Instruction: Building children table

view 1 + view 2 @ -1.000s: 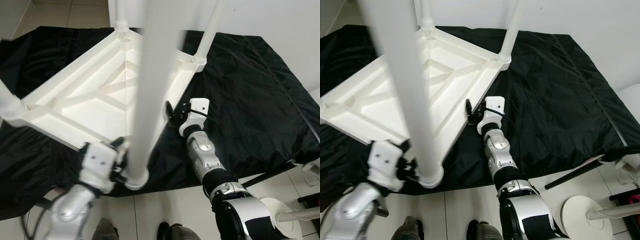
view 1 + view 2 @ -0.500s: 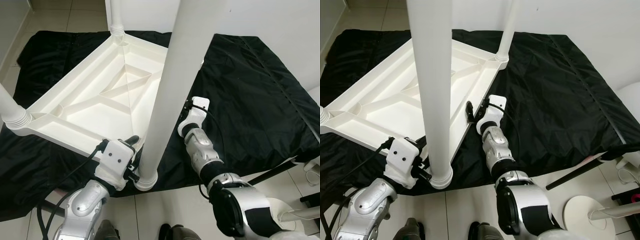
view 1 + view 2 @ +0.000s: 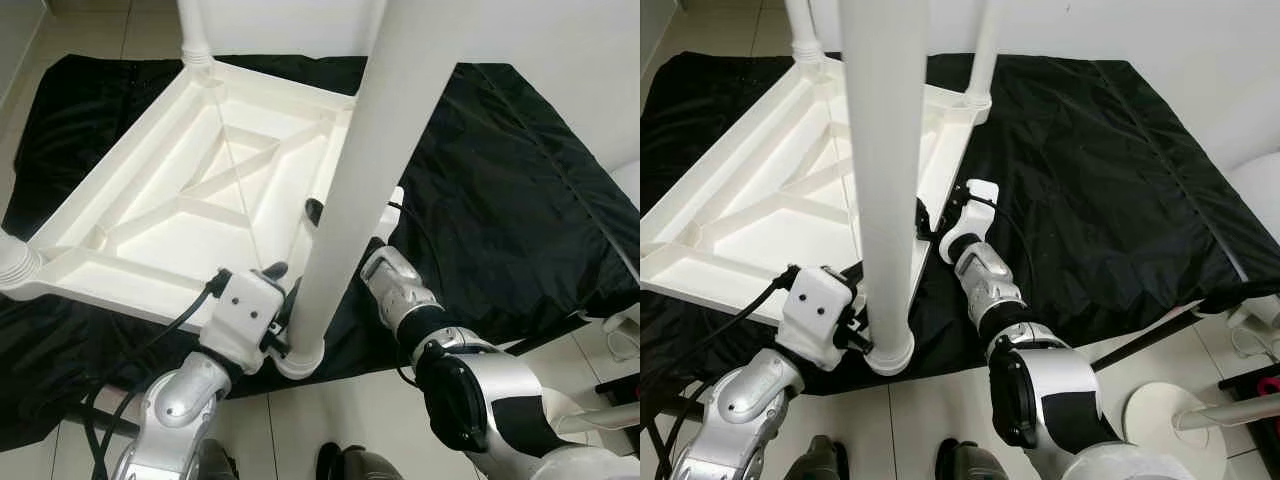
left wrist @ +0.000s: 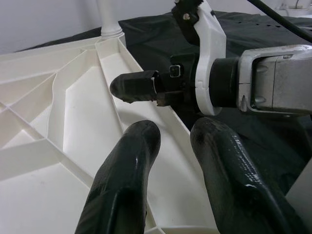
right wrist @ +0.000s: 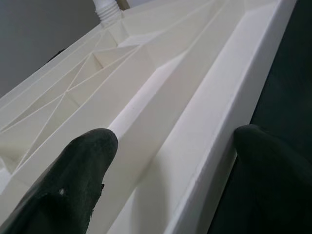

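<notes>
A white plastic table top lies upside down on a black cloth; white tubular legs stand at its 12, 3, 6 and 9 o'clock corners.

One table top, four legs, one black cloth.

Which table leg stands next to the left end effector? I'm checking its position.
The near-corner leg, the big one rising toward the camera. The left end effector sits at its base; the other legs stand at far corners.
</notes>
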### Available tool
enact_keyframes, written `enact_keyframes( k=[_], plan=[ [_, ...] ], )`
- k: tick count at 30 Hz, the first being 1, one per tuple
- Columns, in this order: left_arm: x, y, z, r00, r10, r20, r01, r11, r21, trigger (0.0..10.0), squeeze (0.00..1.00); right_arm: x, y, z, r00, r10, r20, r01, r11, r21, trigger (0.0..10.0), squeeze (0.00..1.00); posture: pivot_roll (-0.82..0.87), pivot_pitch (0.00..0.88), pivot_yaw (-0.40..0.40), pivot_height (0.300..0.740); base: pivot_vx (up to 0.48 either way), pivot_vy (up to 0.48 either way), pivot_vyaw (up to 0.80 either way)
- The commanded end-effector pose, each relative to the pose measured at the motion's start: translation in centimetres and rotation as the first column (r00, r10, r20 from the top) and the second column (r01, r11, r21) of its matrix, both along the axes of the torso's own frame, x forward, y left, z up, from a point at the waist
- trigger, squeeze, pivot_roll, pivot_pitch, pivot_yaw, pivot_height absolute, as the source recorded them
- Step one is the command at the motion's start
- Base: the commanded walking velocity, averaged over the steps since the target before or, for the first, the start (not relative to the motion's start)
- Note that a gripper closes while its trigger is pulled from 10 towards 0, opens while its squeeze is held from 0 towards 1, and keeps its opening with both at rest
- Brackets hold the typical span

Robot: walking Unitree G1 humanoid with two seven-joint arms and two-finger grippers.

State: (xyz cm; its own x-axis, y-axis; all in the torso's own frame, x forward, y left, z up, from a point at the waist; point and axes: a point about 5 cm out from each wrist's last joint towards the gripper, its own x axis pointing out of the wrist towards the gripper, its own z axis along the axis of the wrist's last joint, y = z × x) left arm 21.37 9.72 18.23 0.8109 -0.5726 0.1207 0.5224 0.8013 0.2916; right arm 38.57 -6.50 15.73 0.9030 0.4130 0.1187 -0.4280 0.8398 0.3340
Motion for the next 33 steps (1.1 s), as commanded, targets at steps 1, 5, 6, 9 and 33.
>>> enact_keyframes(
  k=[1,5,6,9,33],
  plan=[
    [-0.1,-0.4,-0.7,0.999,-0.028,-0.016,0.028,0.999,0.022,10.0,0.0,-0.1,-0.6,0.4,0.997,-0.018,0.08,0.023,0.998,-0.057,10.0,0.0,0.18,0.141,-0.063,0.74,0.0,0.0,0.0],
    [0.4,0.1,-0.9,1.0,0.003,-0.016,-0.003,0.999,0.032,10.0,0.0,-0.9,-2.0,-0.2,0.989,-0.043,0.145,0.054,0.996,-0.075,10.0,0.0,0.16,0.143,-0.057,0.74,0.0,0.0,0.0],
    [0.6,0.4,-0.8,1.0,0.016,-0.014,-0.015,0.999,0.035,10.0,0.0,-1.3,-2.7,-0.4,0.983,-0.044,0.179,0.058,0.996,-0.071,10.0,0.0,0.15,0.146,-0.052,0.74,0.0,0.0,0.0],
    [0.7,0.7,-0.6,1.0,0.021,-0.013,-0.02,0.999,0.034,10.0,0.0,-1.8,-3.2,-0.5,0.978,-0.035,0.208,0.051,0.996,-0.07,10.0,0.0,0.14,0.15,-0.048,0.74,0.0,0.0,0.0],
    [-2.9,4.5,-0.2,0.869,-0.469,-0.155,0.493,0.847,0.201,10.0,0.0,-11.8,-10.9,0.6,0.781,0.609,0.135,-0.51,0.748,-0.425,10.0,0.0,0.04,0.18,-0.024,0.74,0.0,0.0,0.0]
  ],
)
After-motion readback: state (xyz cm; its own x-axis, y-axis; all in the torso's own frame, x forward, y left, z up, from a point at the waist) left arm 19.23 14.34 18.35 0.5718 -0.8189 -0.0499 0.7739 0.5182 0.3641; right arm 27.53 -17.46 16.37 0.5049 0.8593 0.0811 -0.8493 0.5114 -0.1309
